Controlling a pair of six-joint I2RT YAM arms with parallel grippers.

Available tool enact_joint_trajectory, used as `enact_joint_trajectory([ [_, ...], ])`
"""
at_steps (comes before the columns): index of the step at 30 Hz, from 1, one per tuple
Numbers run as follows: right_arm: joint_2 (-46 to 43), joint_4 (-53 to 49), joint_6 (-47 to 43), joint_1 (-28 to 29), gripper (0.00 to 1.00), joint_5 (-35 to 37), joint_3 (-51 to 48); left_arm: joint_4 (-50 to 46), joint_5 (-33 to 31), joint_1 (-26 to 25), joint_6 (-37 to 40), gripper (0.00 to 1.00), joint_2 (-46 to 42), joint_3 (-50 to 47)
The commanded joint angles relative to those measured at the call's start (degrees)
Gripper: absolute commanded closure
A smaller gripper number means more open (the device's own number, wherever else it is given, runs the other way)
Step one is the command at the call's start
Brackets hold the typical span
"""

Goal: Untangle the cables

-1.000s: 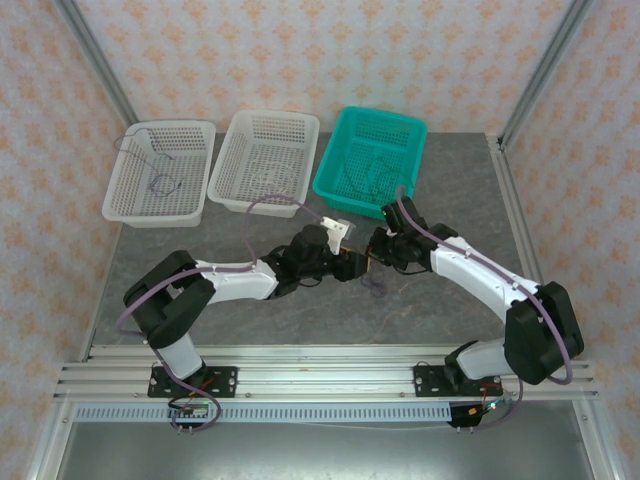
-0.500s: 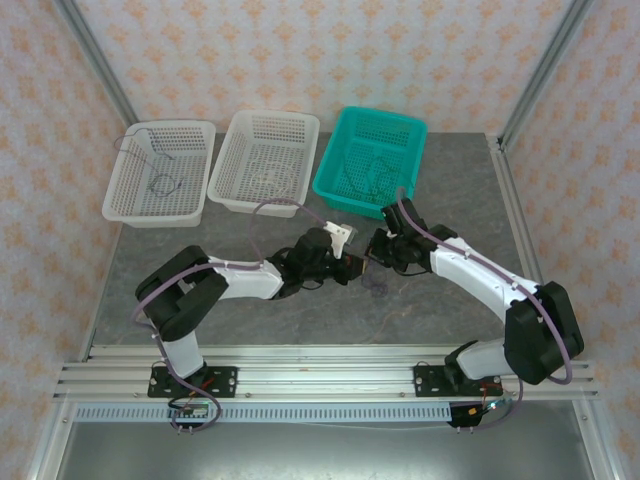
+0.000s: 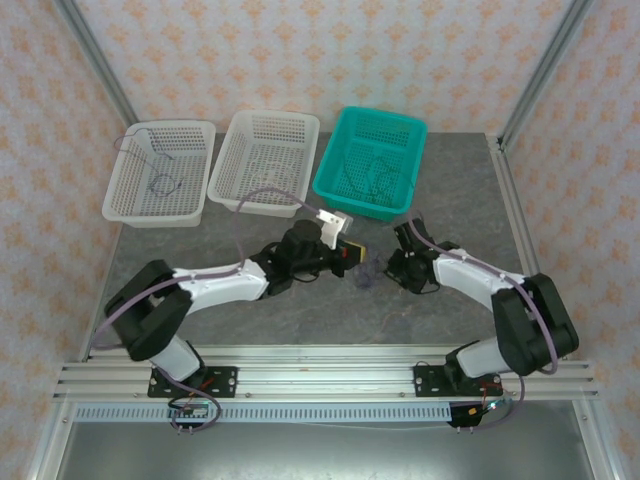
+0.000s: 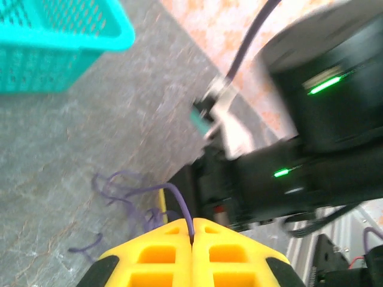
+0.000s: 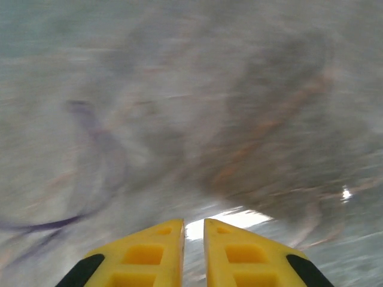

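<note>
- Grey desk [image 3: 300, 325] in a wallpapered booth; both arms reach in from the near rail.
- Left end effector [image 4: 191, 222] is clamped fully closed on one purple cable [image 4: 169, 186]. Its loose loops lie on the desk just ahead, between my two end effectors.
- Right end effector [image 5: 193, 226]: fingers nearly together with a slim gap. Too blurred, so I cannot tell if a strand is in it.
- Risk: the pinch is at the very tips, so a tug could slip the hair-thin strand or cinch the loops tighter.
- Risk: the wrists are close and could clip each other.
- Teal basket [image 3: 338, 195] and white baskets [image 3: 150, 212] sit well clear, at the far side.
- Versus half a second back: right end effector has backed away from the left; left one has risen a little.
</note>
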Motion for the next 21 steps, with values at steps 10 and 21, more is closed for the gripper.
enact_joint_trajectory([
  [10,-7.56,4.96,1.24,-3.48,0.67,2.43,-5.02,-16.11,-3.76,4.16,4.52,1.00,-12.52,5.22],
  [21,-29.23,46.69,-20.45,12.33,0.30,-0.65,-15.71,-19.10,-2.05,4.21,6.02,1.00,-13.38,6.28],
])
